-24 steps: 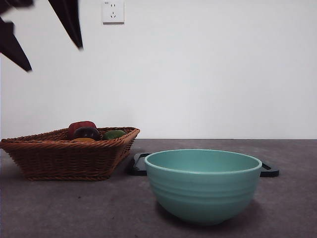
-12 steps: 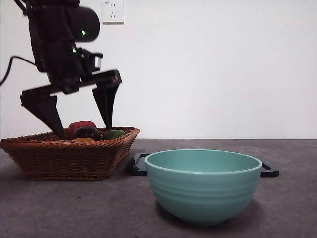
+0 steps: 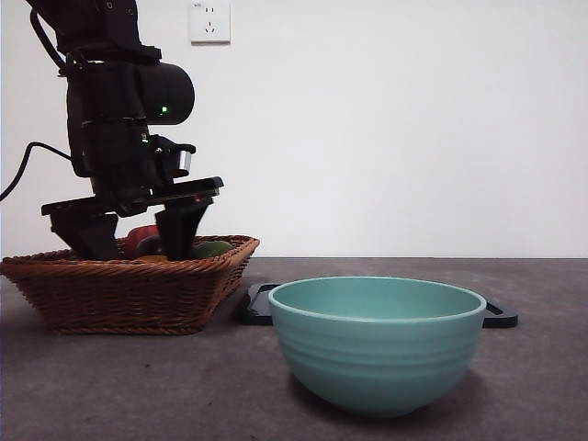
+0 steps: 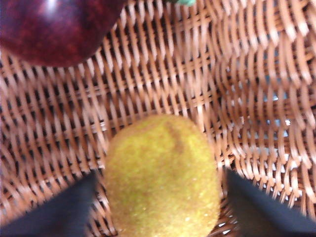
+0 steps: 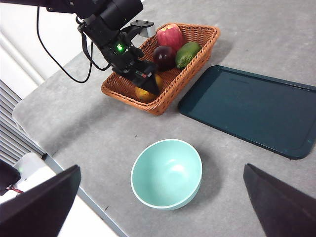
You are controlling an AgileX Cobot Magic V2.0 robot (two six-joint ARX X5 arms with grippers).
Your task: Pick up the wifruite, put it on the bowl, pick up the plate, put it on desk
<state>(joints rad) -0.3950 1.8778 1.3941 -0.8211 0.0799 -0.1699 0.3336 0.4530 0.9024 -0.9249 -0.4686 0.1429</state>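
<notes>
The wifruite (image 4: 163, 177), a dull yellow-brown fruit, lies on the wicker floor of the basket (image 3: 129, 289). My left gripper (image 4: 160, 197) is open, with one jaw on each side of the fruit. From the front, the left gripper (image 3: 138, 241) reaches down inside the basket with its tips hidden behind the rim. The teal bowl (image 3: 377, 344) stands empty on the desk (image 3: 138, 386), near the front. The dark flat plate (image 5: 247, 108) lies behind it. My right gripper (image 5: 162, 167) hangs open high above the table.
In the basket (image 5: 163, 84) there are also a red apple (image 5: 169, 34), a dark red-purple fruit (image 5: 164, 55) and a green fruit (image 5: 187, 53). The left arm's cable trails off toward the table's edge. A wall socket (image 3: 209, 20) is on the back wall.
The left arm has come down from the top left corner into the basket. Its jaws now sit lower, below the rim, among the fruit.
</notes>
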